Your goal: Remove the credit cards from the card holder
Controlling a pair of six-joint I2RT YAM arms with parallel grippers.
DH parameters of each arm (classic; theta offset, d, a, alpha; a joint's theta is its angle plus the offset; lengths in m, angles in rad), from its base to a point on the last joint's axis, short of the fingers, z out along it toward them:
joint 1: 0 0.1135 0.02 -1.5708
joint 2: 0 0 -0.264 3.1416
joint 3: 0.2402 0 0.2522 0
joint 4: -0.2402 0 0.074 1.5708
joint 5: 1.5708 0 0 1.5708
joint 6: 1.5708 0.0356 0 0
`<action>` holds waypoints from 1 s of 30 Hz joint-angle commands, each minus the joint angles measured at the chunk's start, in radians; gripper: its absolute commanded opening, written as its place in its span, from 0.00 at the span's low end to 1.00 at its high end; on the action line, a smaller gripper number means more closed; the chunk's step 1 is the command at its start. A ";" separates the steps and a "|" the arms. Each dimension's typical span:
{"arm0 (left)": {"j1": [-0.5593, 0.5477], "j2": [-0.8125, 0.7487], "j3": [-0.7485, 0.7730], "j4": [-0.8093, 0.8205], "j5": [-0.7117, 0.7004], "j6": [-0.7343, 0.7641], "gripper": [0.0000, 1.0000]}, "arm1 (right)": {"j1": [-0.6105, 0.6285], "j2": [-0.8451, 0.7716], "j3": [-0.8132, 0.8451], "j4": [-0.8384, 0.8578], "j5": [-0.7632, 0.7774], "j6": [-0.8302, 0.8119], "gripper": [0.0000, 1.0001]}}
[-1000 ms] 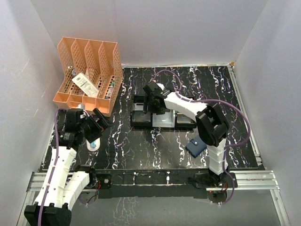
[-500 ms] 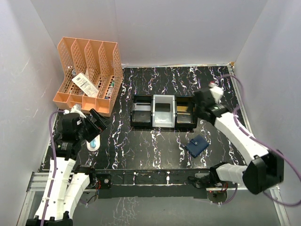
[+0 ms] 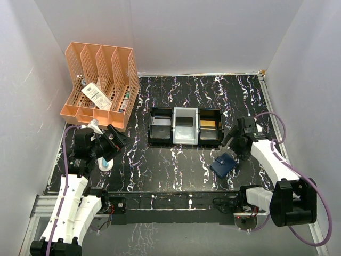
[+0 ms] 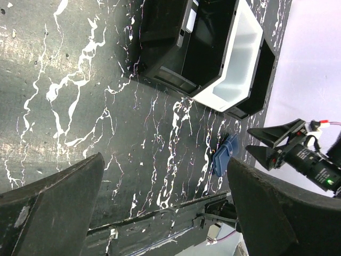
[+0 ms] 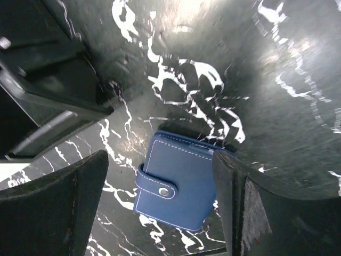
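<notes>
While the navy-blue card holder (image 5: 178,184) lies flat on the black marbled surface (image 3: 160,160) with its snap strap fastened, just in front of the right end of the row of three trays (image 3: 185,127), the right pincer (image 5: 160,157) hangs above it. Its fingers are spread to either side, holding nothing. The left pincer (image 4: 165,160) is also spread wide and empty, well apart over the surface's left side.
</notes>
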 commanded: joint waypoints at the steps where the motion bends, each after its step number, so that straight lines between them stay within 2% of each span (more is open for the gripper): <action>1: 0.005 0.000 0.023 -0.004 0.040 0.019 0.99 | -0.002 -0.017 -0.099 0.089 -0.171 0.055 0.76; 7: 0.005 0.005 0.024 0.004 0.039 0.030 0.99 | 0.003 -0.120 -0.176 0.068 -0.177 0.071 0.72; 10: 0.005 0.020 0.021 0.022 0.056 0.035 0.99 | 0.020 -0.136 -0.222 0.101 -0.261 0.054 0.62; 12: 0.005 0.035 0.017 0.037 0.083 0.037 0.99 | 0.061 -0.131 -0.247 0.135 -0.297 0.063 0.59; 20: 0.004 0.073 -0.003 0.068 0.168 0.051 0.99 | 0.459 -0.066 -0.231 0.311 -0.223 0.249 0.52; 25: 0.003 0.074 -0.034 0.080 0.205 0.044 0.98 | 0.700 0.103 -0.087 0.410 -0.175 0.215 0.53; 27: 0.003 0.072 -0.044 0.090 0.219 0.042 0.98 | 0.757 0.166 0.000 0.410 -0.161 0.175 0.55; 30: 0.001 0.077 -0.048 0.096 0.240 0.042 0.98 | 0.768 0.217 0.105 0.347 -0.080 0.144 0.58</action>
